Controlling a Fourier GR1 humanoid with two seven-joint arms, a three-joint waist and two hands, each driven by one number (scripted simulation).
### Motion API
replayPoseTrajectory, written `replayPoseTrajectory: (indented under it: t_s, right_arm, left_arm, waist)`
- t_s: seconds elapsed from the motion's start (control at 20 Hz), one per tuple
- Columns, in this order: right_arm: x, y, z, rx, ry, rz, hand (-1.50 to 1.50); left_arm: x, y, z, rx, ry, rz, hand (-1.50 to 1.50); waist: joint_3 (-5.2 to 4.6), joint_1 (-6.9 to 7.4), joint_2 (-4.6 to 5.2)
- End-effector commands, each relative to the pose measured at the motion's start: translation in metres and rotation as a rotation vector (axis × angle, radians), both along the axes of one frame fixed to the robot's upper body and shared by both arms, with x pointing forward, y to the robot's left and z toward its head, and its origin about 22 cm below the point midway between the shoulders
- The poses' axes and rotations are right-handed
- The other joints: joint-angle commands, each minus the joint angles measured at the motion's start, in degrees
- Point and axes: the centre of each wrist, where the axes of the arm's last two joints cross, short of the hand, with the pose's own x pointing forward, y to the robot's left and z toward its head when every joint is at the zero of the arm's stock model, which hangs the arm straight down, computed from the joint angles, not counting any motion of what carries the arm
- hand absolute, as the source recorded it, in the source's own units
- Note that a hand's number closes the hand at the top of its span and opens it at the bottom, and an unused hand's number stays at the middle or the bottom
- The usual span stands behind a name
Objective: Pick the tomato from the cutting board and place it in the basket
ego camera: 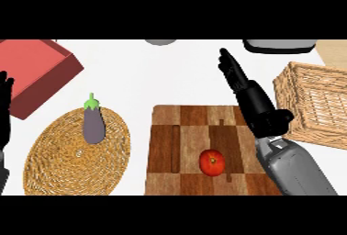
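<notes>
The fingers of the right hand are straight and hold nothing. They point away from you over the bench, past the far edge of the cutting board. The tomato lies untouched on the cutting board, just beside the right forearm. Treat the pick as not yet begun. The basket stands on the right, so this hand likely serves both steps. The left hand rests open at the left edge, near the eggplant.
</notes>
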Motion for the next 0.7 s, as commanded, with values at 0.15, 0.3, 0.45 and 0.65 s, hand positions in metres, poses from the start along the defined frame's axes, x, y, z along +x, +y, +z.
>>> replayPoseTrajectory:
  t_s: [0.15, 0.3, 0.45, 0.65]
  right_arm:
    - [-0.044, -0.017, -0.007, 0.035, -0.034, -0.379, 1.50]
    - [-0.070, 0.008, -0.020, -0.175, -0.136, -0.269, 1.50]
    - [-0.083, 0.058, -0.047, -0.176, -0.082, -0.388, -1.50]
    - [-0.082, 0.081, -0.063, -0.106, -0.053, -0.658, -1.50]
  left_arm:
    - [-0.008, -0.046, -0.025, -0.065, 0.038, -0.086, 0.00]
    - [-0.022, -0.077, -0.049, -0.135, 0.089, -0.214, 0.00]
    - [-0.023, -0.091, -0.043, -0.148, 0.093, -0.272, 0.00]
    - [-0.023, -0.093, -0.048, -0.126, 0.096, -0.259, 0.00]
  waist:
    - [0.67, -3.84, -0.38]
    - [0.34, -2.86, -0.45]
    - [0.40, -0.60, 0.00]
    - [0.34, -1.11, 0.22]
